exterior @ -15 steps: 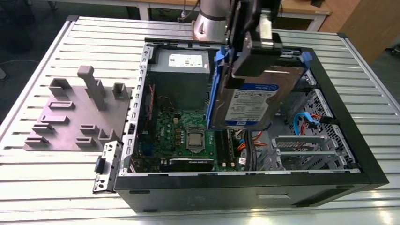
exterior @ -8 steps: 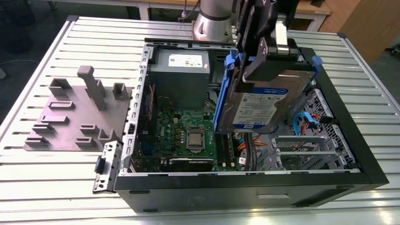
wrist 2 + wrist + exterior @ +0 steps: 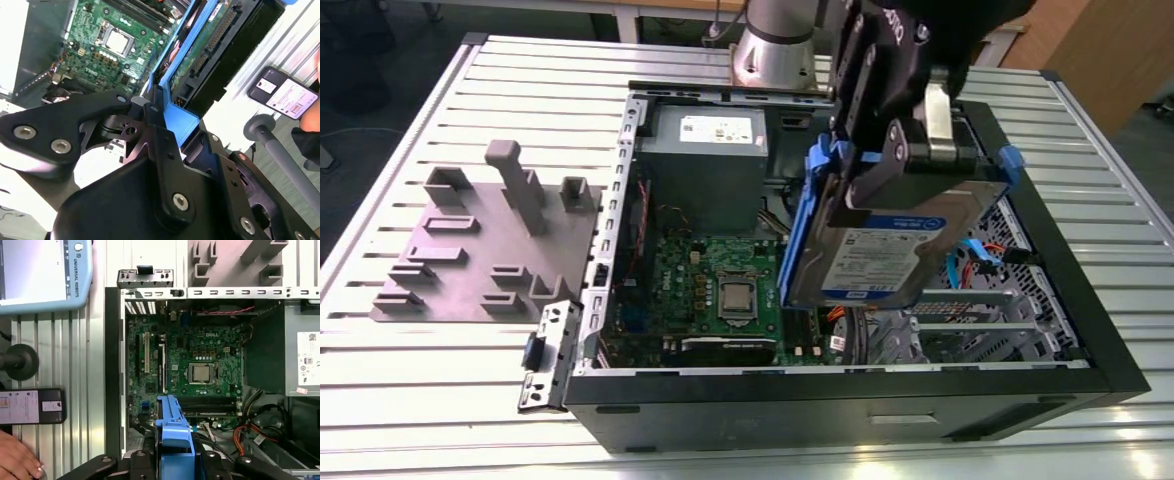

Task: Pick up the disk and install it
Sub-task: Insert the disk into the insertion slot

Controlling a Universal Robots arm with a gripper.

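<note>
The disk [image 3: 897, 252], silver with a white-and-blue label and blue rails, hangs tilted over the open computer case [image 3: 854, 395]. It is above the case's side on the exterior view's right. My gripper [image 3: 910, 150] is shut on its upper end, a finger on each side. In the second wrist view the disk's [image 3: 201, 49] green circuit side and blue rail run away from the gripper [image 3: 162, 112] toward the case. The first wrist view has the blue rail end [image 3: 174, 427] sticking out of the gripper [image 3: 175, 462], above the motherboard [image 3: 195, 370].
In the case lie the motherboard [image 3: 720, 285], a grey power supply box [image 3: 704, 150] and a metal drive cage [image 3: 974, 320]. A grey fixture plate [image 3: 467, 250] sits on the slatted table at the exterior view's left. A phone [image 3: 31, 406], a person's hand [image 3: 17, 460] and a tablet [image 3: 45, 270] are beside the case.
</note>
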